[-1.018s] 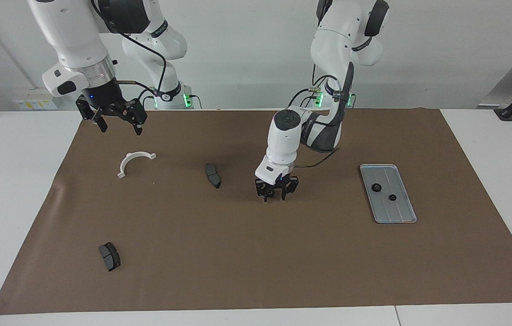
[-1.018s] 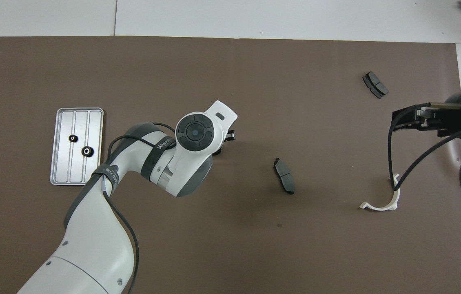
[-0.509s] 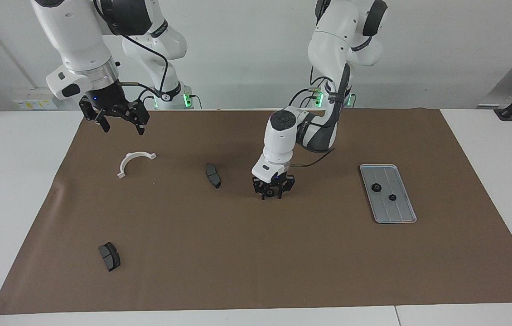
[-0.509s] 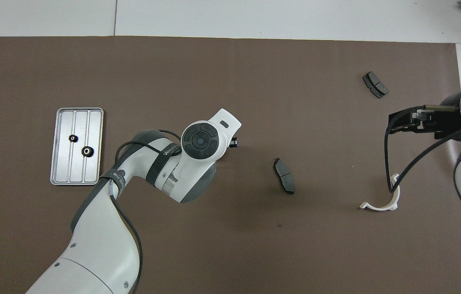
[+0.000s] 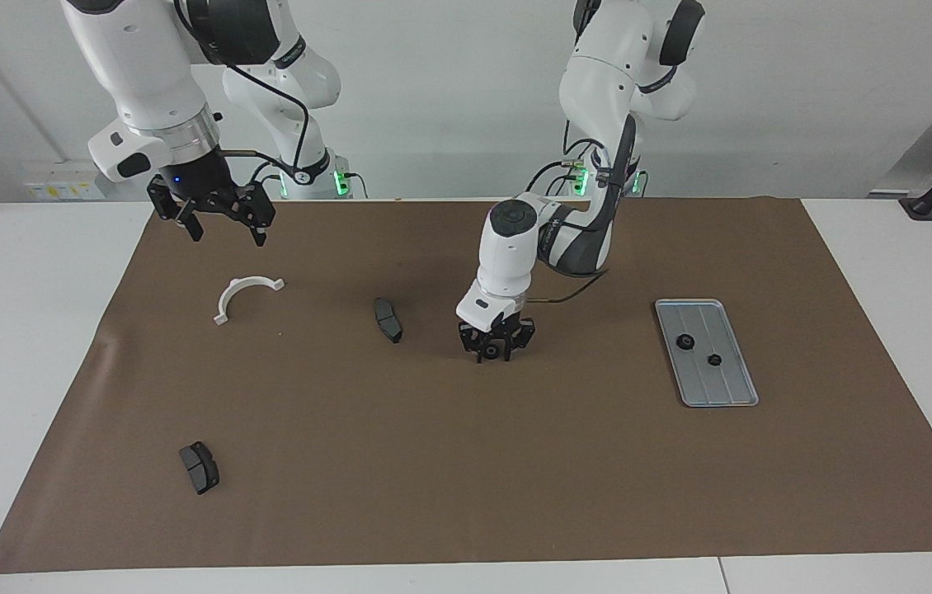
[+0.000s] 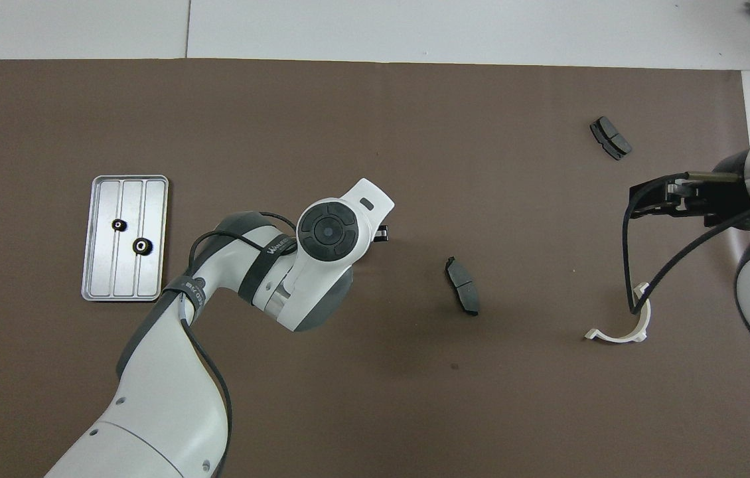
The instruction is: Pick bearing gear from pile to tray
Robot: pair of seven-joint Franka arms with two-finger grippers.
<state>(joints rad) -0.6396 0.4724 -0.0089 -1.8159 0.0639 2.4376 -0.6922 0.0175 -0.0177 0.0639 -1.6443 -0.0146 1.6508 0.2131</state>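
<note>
Nearest our bases, our right gripper [image 5: 217,224] hangs in the air with its fingers spread wide and nothing in them, waiting high over the brown mat [image 5: 466,462] above the white curved bracket [image 5: 245,294].

A bit farther out, our left gripper [image 5: 496,353] is down at the mat in the middle of the counter [image 5: 21,346]. Its fingers are about half open, but we can't really tell whether there's a gear between them, since the tips are a dark clump and the wrist covers them from above. Beside it toward the right arm's end lies a dark brake pad [image 5: 388,319]. Toward the left arm's end, well apart from the left gripper, sits the grooved metal tray [image 5: 730,388] with two black gears [image 5: 685,343] in it.

Farthest out, a second dark pad [image 5: 199,467] lies well apart from the right gripper.
</note>
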